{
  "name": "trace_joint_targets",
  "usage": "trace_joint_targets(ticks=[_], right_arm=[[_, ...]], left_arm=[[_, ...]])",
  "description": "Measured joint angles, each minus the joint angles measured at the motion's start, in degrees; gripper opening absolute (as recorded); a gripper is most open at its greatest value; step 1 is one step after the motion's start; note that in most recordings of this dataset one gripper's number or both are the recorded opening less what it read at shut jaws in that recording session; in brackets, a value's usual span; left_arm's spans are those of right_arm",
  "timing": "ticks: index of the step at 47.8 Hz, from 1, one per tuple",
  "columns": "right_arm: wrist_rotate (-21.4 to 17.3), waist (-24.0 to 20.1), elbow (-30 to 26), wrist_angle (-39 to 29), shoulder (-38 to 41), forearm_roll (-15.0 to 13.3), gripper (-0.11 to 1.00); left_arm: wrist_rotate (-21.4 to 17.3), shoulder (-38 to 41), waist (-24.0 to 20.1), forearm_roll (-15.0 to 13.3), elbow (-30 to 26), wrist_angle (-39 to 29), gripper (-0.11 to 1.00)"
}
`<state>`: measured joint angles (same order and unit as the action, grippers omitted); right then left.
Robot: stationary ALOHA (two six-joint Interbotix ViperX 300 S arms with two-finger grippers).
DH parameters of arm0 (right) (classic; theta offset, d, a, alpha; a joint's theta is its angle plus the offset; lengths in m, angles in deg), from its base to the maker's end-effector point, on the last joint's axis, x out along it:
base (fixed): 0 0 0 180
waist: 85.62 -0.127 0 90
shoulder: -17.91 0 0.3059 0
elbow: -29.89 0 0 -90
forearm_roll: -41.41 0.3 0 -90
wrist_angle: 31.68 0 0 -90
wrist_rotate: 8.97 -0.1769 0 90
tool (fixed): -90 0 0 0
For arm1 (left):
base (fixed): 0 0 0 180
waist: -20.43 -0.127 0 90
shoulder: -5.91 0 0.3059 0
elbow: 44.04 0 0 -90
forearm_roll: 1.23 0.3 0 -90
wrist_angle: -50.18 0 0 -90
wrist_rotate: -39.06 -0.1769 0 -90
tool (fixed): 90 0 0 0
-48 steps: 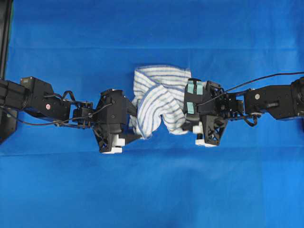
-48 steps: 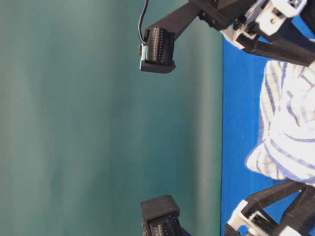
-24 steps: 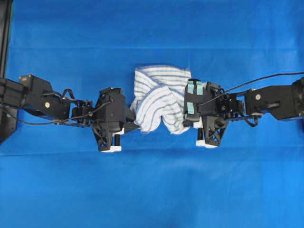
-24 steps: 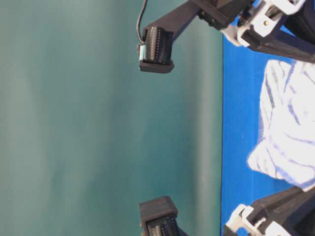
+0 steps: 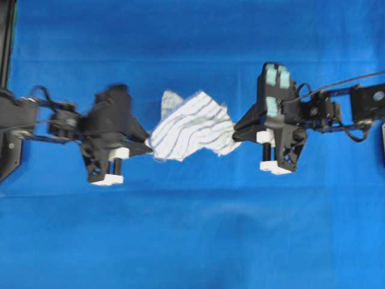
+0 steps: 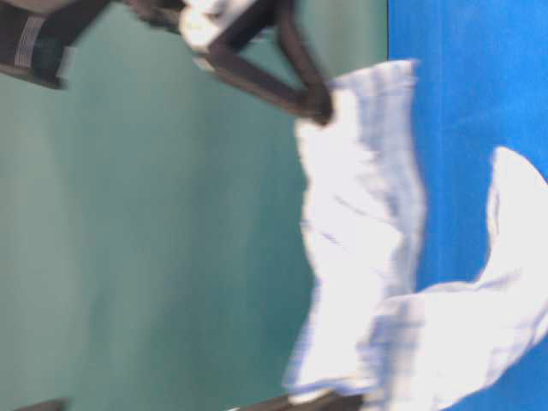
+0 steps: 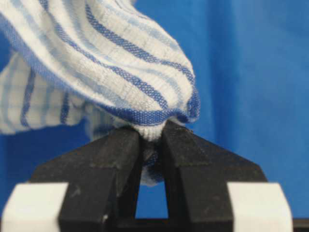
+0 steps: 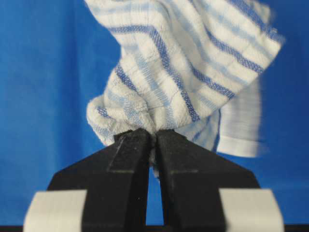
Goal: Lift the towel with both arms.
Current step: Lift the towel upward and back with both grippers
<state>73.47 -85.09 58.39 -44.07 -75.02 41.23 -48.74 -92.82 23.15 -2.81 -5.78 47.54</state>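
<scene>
1. Our left gripper (image 7: 150,140) is pinched tight on a bunched fold of the towel (image 7: 111,63), which bulges just beyond its tips.
2. Our right gripper (image 8: 153,137) is clamped on another small bunch of it.
3. The towel hangs stretched between the two, seemingly clear of the cover (image 5: 192,241).
4. We judge each bite shallow, so pulling apart further could drag a fold out.
5. If one side slips, the towel would swing from the other gripper and sag to the cover.
</scene>
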Motion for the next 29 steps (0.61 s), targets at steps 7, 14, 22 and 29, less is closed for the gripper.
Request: trace_joint_targets(ticks=[7, 14, 22, 29], right_arm=[[0.0, 0.97, -3.43, -5.71, -3.6, -1.14, 0.06], [0.09, 1.41, -7.21, -9.93, -5.98, -3.34, 0.06], [0.09, 1.49, -13.36, -14.24, -8.0, -6.06, 0.06], [0.09, 1.58, -18.81, -17.75, -9.14, -8.0, 0.06]], left_arm=[[0.0, -7.91, -1.32, -0.09, -1.49, -4.66, 0.08], [-0.18, -14.33, -3.43, -0.09, -4.48, -9.67, 0.08], [-0.79, -18.37, -5.01, 0.0, -9.14, -13.45, 0.08], [-0.97, -19.51, -6.15, 0.09, -14.59, -17.14, 0.08]])
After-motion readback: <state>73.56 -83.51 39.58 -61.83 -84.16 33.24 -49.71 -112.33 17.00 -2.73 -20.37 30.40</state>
